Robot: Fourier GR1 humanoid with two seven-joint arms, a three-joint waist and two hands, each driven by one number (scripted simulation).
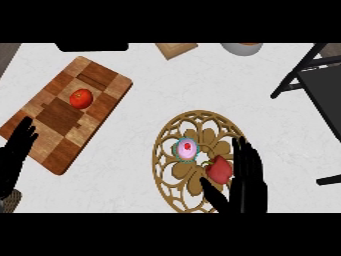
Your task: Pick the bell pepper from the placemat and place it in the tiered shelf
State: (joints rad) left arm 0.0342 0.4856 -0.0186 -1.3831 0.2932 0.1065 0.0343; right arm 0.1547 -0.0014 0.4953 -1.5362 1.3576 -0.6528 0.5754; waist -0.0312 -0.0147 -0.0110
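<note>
A red bell pepper (219, 170) lies on the round, cut-out wooden placemat (174, 135) in the lower middle of the head view. My right hand (248, 177) is open right beside the pepper, fingers straight along its right side and the thumb reaching under it at lower left. The black tiered shelf (334, 100) stands at the right edge. At the lower left, my left hand (9, 156) rests open, fingers up, over the corner of a wooden board.
A small pink-and-teal cupcake (186, 148) sits on the placemat just left of the pepper. A checkered wooden cutting board (62, 120) at the left carries a red tomato (81, 98). A white bowl (241, 48) and a wooden block (176, 49) stand at the back edge.
</note>
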